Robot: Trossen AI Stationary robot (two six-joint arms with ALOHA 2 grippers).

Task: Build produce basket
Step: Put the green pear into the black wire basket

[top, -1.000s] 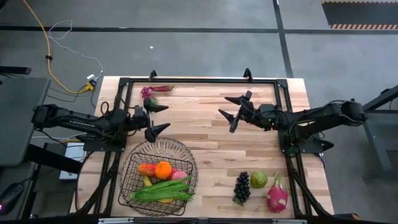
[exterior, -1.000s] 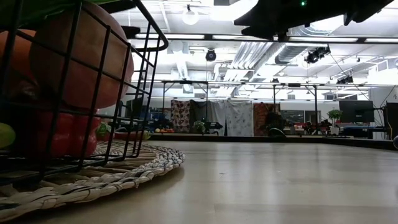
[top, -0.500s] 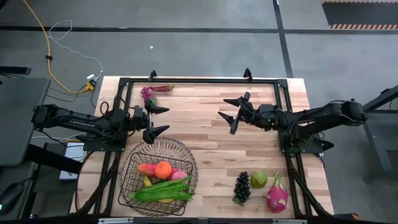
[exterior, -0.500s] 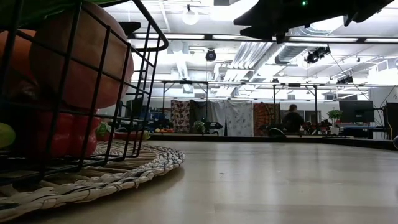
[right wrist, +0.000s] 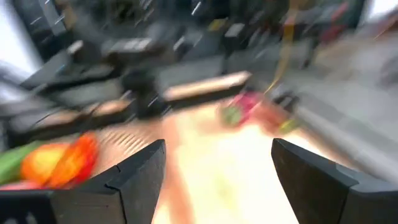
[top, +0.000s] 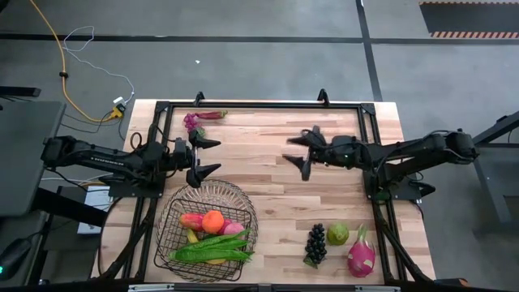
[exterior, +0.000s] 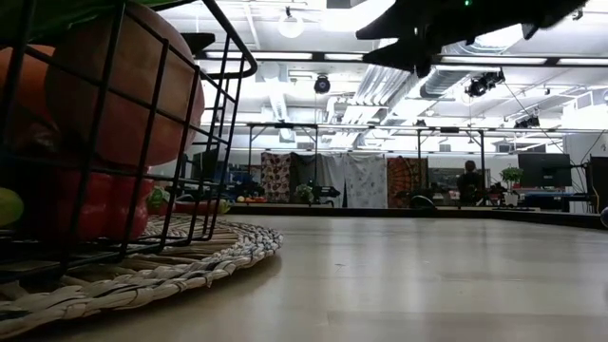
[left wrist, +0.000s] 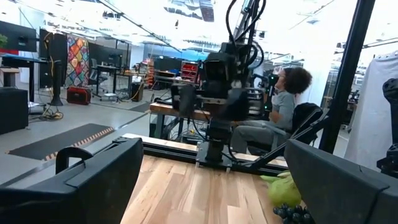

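Observation:
The dark wire basket (top: 207, 231) stands on a round woven mat (exterior: 199, 249) at the near left. It holds produce: an orange (top: 212, 220), a red-yellow mango (top: 191, 221), a pink peach (top: 233, 229) and green beans (top: 209, 246). Dark grapes (top: 315, 243), a green fruit (top: 338, 234) and a pink dragon fruit (top: 362, 253) lie on the table at the near right. My left gripper (top: 208, 156) hovers open just beyond the basket. My right gripper (top: 298, 151) hovers open over the table's middle right, above the wood, with nothing between its fingers.
A purple-pink piece of produce (top: 195, 119) lies at the far left corner. A black frame (top: 259, 105) runs round the table's edges. A person (left wrist: 281, 106) sits beyond the right arm's base in the left wrist view. Bare wood (top: 259, 174) lies between the grippers.
My right gripper has rolled about its own axis and tipped while staying over the same spot; its two fingers lie about as far apart as before in the high view. The right wrist view is blurred by this turn. The produce and the basket have kept still.

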